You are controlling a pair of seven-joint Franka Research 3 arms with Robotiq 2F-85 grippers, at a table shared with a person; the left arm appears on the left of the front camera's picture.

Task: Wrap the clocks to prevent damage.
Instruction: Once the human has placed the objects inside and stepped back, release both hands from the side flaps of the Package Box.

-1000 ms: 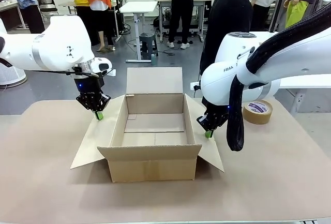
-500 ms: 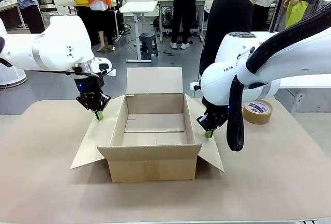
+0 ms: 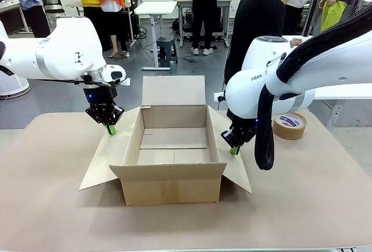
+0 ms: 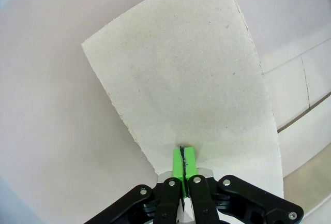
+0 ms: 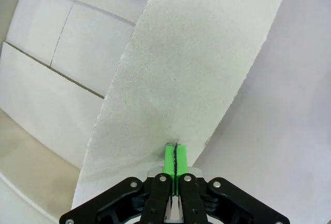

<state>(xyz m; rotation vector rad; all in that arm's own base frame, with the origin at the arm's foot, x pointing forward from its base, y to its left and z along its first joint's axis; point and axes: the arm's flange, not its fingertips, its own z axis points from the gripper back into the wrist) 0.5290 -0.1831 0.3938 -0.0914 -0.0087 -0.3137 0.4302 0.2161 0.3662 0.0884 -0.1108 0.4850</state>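
Note:
The clocks are out of view. An open cardboard box [image 3: 171, 185] stands mid-table with nothing inside it and its flaps spread outward. My left gripper [image 3: 110, 129] is shut, its green tips resting on the box's left flap [image 3: 103, 162]; in the left wrist view the closed pads [image 4: 182, 158] touch the flap [image 4: 181, 79]. On the other side my right gripper [image 3: 234, 150] is also shut, tips down on the right flap [image 3: 235, 173]. The right wrist view has its closed pads [image 5: 175, 158] meeting that flap [image 5: 196, 63].
A roll of brown tape [image 3: 289, 126] lies at the table's far right. A person in black [image 3: 256, 19] stands behind the right arm at the far edge. The brown tabletop [image 3: 52, 205] spreads around the box.

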